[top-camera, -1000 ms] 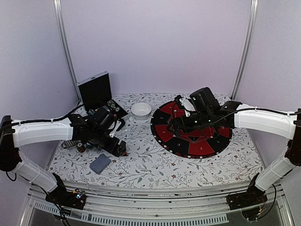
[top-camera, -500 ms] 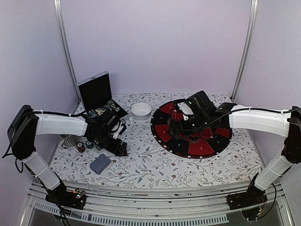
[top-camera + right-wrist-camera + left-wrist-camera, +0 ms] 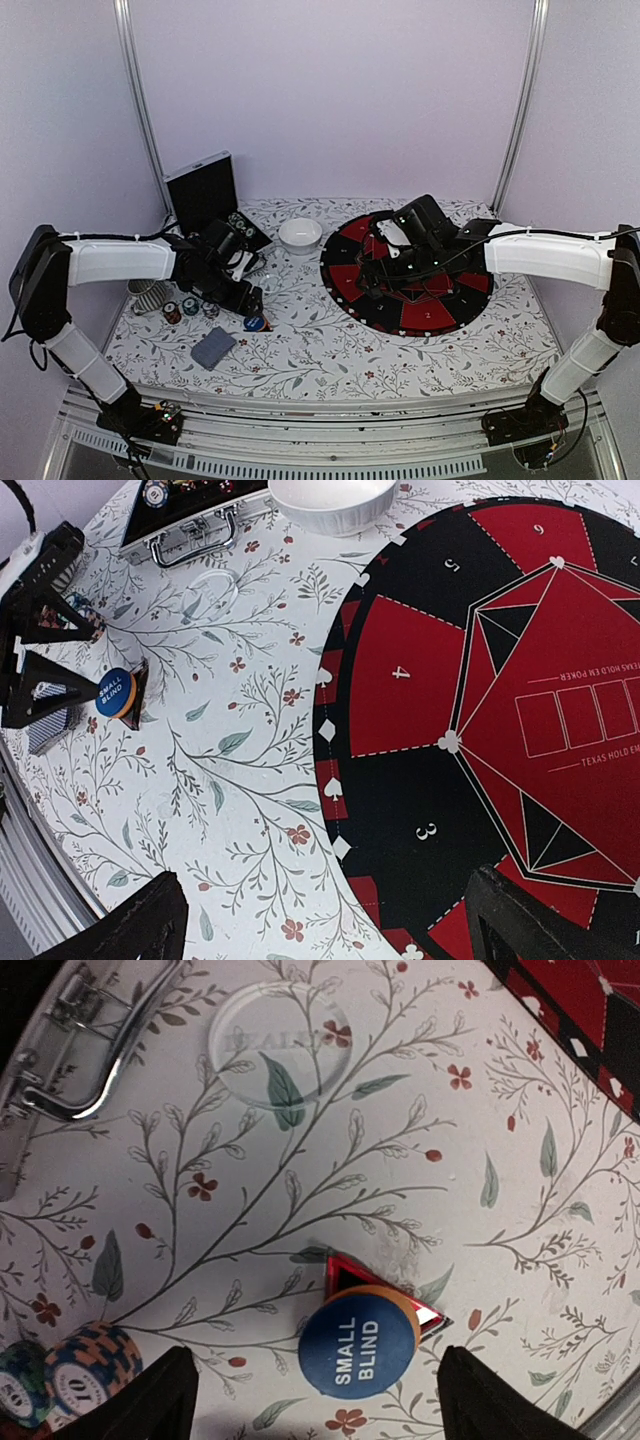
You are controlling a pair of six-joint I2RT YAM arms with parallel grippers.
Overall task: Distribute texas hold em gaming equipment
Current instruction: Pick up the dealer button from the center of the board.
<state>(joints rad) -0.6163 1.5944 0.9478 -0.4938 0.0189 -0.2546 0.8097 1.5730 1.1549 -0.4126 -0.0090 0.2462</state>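
Marker disc (image 3: 358,1345) on the table (image 3: 330,350), chip stacks (image 3: 92,1360) to its left, round mat (image 3: 425,315) to its right, bowl (image 3: 300,234) behind.

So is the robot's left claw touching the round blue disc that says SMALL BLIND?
Apart. In the left wrist view the round blue SMALL BLIND disc lies between the fingers of the open left gripper, with flowery tablecloth showing on both sides.

Plain pale-lilac walls (image 3: 330,90) at back & both sides. 2 silver metal posts (image 3: 142,100) rise at rear corners, leaning outward. Table (image 3: 330,385) w/ white cloth (image 3: 480,340), printed grey-green twigs & small red flowers. Alu rail (image 3: 320,440) along near edge. Light soft, even.
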